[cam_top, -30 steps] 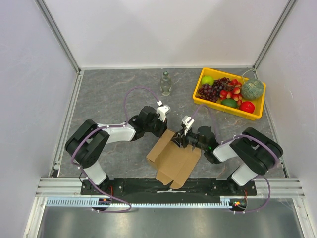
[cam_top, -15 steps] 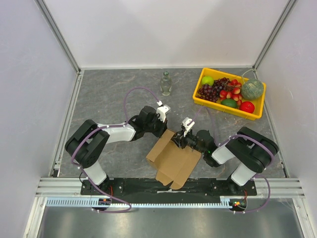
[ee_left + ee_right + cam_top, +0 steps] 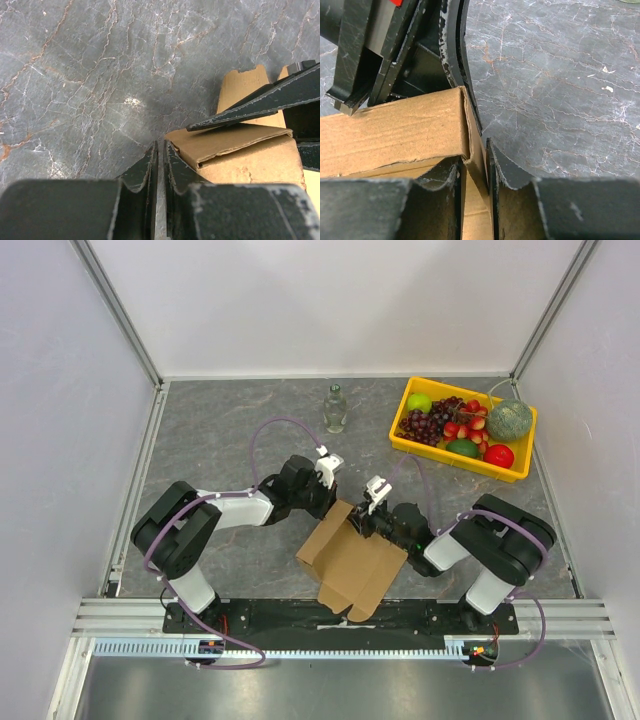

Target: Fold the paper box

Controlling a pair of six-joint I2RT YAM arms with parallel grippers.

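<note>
1. Your right gripper (image 3: pixel 477 162) pinches an upright wall of the paper box (image 3: pixel 350 560) between its jaws.
2. Your left gripper (image 3: pixel 160 149) has its jaws almost pressed together, with nothing between them; the box lies just beside it.
3. The box sits low in the middle of the top view, only partly raised.
4. I judge the step to be standing up this wall. The next move calls for the left gripper to brace the neighbouring flap.
</note>
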